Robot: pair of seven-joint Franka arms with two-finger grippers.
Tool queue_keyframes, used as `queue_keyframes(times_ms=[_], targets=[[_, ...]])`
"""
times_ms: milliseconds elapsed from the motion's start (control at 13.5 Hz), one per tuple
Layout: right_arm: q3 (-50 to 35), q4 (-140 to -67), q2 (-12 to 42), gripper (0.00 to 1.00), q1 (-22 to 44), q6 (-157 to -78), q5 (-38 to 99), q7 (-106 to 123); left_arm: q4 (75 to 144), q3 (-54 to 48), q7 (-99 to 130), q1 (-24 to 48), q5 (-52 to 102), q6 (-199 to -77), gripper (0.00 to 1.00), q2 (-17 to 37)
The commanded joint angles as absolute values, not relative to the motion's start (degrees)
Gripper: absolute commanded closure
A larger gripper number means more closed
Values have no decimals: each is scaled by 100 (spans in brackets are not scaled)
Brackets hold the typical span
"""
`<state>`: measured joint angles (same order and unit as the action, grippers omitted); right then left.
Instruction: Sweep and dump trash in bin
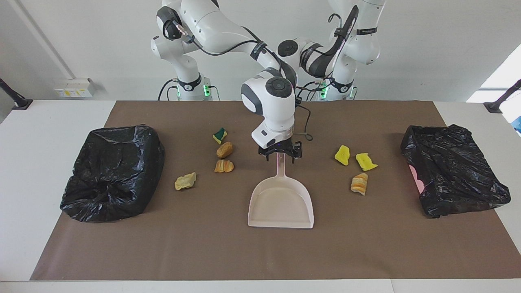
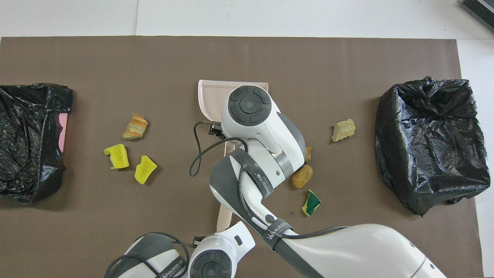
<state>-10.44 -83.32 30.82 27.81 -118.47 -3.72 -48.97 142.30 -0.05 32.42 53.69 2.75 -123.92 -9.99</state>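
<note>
A beige dustpan (image 1: 281,203) (image 2: 210,96) lies mid-table, its handle pointing toward the robots. My right gripper (image 1: 280,158) is open, low over the handle with a finger on each side. Toward the right arm's end lie a green-and-yellow sponge bit (image 1: 220,135) (image 2: 311,202), a brown lump (image 1: 224,150) (image 2: 302,176), an orange bread lump (image 1: 224,166) and a tan scrap (image 1: 185,181) (image 2: 343,130). Toward the left arm's end lie two yellow sponge pieces (image 1: 342,155) (image 1: 366,161) and a bread lump (image 1: 359,183) (image 2: 135,126). My left hand (image 2: 235,236) grips a beige handle, largely hidden.
A bin lined with a black bag (image 1: 114,173) (image 2: 430,143) stands at the right arm's end. A second black-bagged bin (image 1: 452,171) (image 2: 29,139) with pink showing stands at the left arm's end. A brown mat (image 1: 260,252) covers the table.
</note>
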Motion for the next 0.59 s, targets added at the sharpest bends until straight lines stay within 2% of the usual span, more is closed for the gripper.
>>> queue_keyframes(times_ms=[0, 372, 520], targets=[[-1055, -8472, 3111, 0, 2734, -12023, -510, -5071, 14212, 53, 3094, 5405, 343, -11902, 100, -1361], [-1063, -8665, 3085, 0, 2698, -12085, -396, -5054, 14221, 114, 2524, 5353, 343, -10778, 100, -2073], [-1063, -8762, 3041, 0, 2681, -12050, -378, -5036, 14221, 149, 2024, 4837, 343, -10233, 100, -2581]])
